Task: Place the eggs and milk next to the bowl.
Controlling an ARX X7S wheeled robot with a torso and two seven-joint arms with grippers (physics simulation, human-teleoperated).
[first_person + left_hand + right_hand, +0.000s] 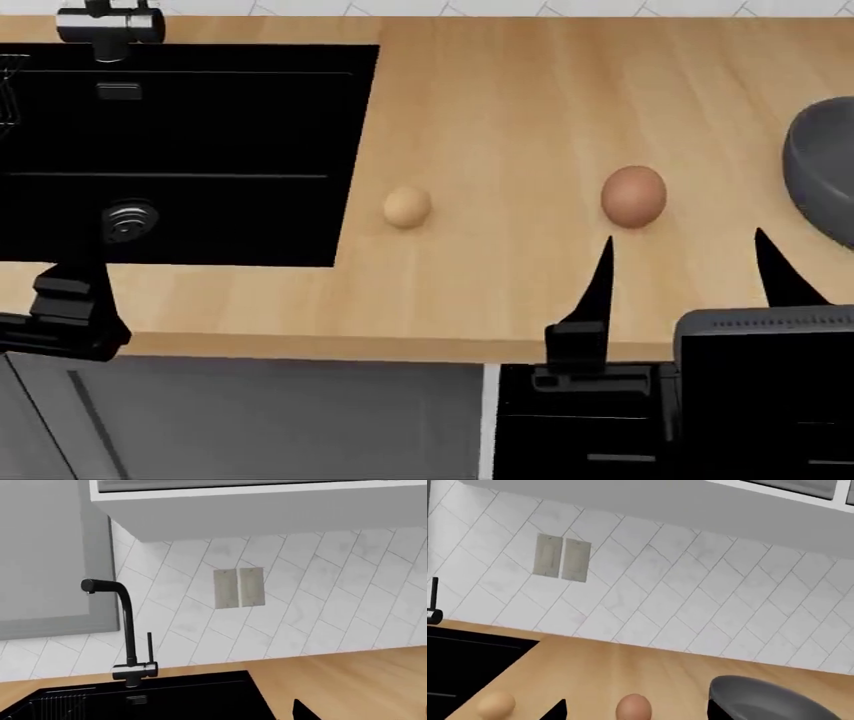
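- The right gripper [683,265], fingers spread wide and empty, is aligned before the reddish-brown oval egg [633,195] near the counter's front edge, presumably for grasping.
- The left gripper [67,310] is parked at the front edge; its finger opening cannot be told.
- The matte dark grey round bowl [821,165] is positioned at the head view's right edge.

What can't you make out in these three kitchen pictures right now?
- Milk: in no view, so where it stands is unknown.
- Bowl: cut off by the head view's right edge; the right wrist view's bottom edge crops it too.
- Left hand: only part shows at the head view's left edge, open or shut unclear.
- Faucet: only its base shows at the head view's top.
- Both eggs, tan and brown: cropped in the right wrist view.
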